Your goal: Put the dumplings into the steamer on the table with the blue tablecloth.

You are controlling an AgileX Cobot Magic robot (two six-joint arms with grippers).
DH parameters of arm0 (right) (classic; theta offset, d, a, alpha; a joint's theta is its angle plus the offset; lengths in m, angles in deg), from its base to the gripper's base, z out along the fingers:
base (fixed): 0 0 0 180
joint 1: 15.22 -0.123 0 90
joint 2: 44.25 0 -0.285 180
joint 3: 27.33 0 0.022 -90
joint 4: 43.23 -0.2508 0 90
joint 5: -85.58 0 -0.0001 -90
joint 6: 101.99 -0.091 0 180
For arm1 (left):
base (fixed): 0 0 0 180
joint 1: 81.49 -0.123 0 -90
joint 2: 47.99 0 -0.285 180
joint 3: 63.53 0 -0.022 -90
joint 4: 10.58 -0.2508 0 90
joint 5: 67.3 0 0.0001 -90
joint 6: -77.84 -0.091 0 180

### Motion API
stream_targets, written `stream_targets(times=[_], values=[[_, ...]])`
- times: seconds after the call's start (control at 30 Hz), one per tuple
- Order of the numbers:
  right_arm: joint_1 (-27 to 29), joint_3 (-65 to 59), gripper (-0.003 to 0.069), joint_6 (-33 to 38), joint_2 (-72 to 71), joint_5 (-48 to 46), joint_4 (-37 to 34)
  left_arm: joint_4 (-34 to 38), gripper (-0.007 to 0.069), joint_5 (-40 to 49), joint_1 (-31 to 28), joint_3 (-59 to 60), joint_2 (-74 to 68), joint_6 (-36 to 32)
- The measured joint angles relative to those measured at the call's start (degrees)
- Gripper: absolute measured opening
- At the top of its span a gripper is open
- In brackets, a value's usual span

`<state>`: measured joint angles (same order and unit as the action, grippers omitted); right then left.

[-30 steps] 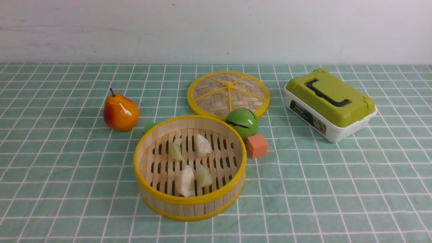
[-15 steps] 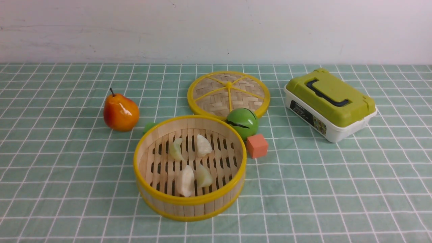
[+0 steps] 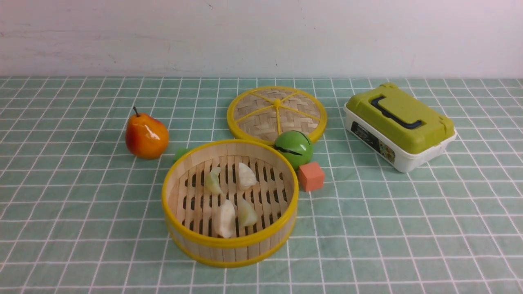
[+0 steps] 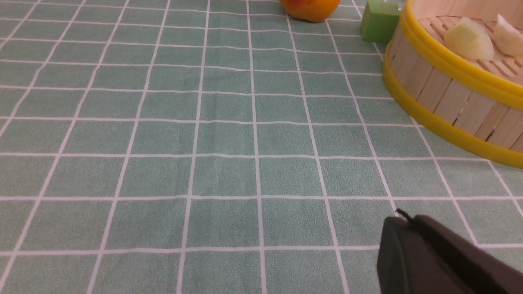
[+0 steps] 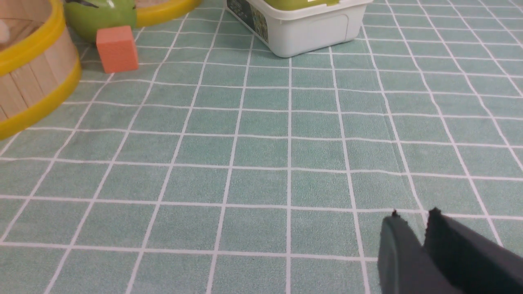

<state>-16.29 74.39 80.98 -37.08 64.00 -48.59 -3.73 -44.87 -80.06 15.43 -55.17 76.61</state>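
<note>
Nothing has shifted since a second ago: all four dumplings sit in the steamer near the table's front edge, left gripper pinched closed and empty, right gripper barely parted and empty, so your only risk is clipping that rim and spilling them.

a plain off-white wall runs across the far side, faintly scuffed and streaked toward the left. it meets the table in a straight horizontal line. the table is covered edge to edge in pale teal-green cloth with a white grid of square checks, lying flat with only slight creases. light is soft and even, shadows short and faint. no window, floor or other furniture shows.
</note>
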Motion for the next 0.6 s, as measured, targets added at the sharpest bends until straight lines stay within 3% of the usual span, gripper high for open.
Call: stream_targets(times=[0.6], values=[[0.0,0.0,0.0128,0.0,0.0,0.0,0.0,0.0,-0.0009,0.0,0.0,0.0,0.0,0.0]])
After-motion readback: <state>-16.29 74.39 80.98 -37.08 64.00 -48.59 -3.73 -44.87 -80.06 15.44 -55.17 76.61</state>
